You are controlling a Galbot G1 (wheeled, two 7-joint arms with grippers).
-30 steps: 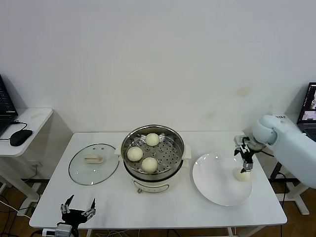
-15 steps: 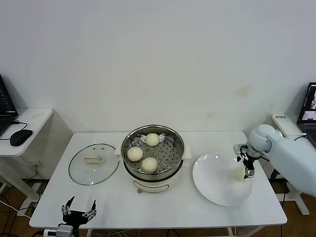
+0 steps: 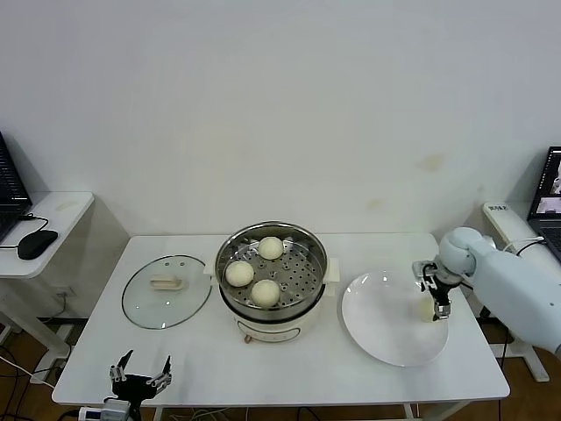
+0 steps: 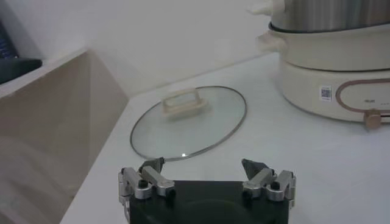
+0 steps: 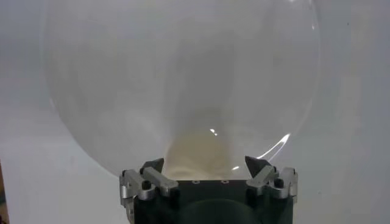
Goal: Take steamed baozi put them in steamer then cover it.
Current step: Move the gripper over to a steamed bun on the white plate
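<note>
The steel steamer [image 3: 298, 274] stands on its cream pot base at the table's middle and holds three baozi [image 3: 271, 248], [image 3: 239, 274], [image 3: 266, 291]. The fourth baozi [image 3: 427, 310] lies on the right side of the white plate [image 3: 386, 338]. My right gripper [image 3: 436, 296] is low over it, open, with the bun [image 5: 201, 152] between its fingers [image 5: 153, 167]. The glass cover [image 3: 166, 291] lies flat on the table left of the steamer; it also shows in the left wrist view [image 4: 189, 122]. My left gripper [image 3: 138, 379] is parked, open and empty, at the front left edge.
A side table with a black mouse [image 3: 37, 243] stands at the far left. A laptop [image 3: 550, 189] stands on a stand at the far right. The pot base [image 4: 341, 85] shows beside the cover in the left wrist view.
My right gripper has come down onto the plate's baozi, so that its open fingers now stand on either side of it. The left arm and the steamer have not moved.
</note>
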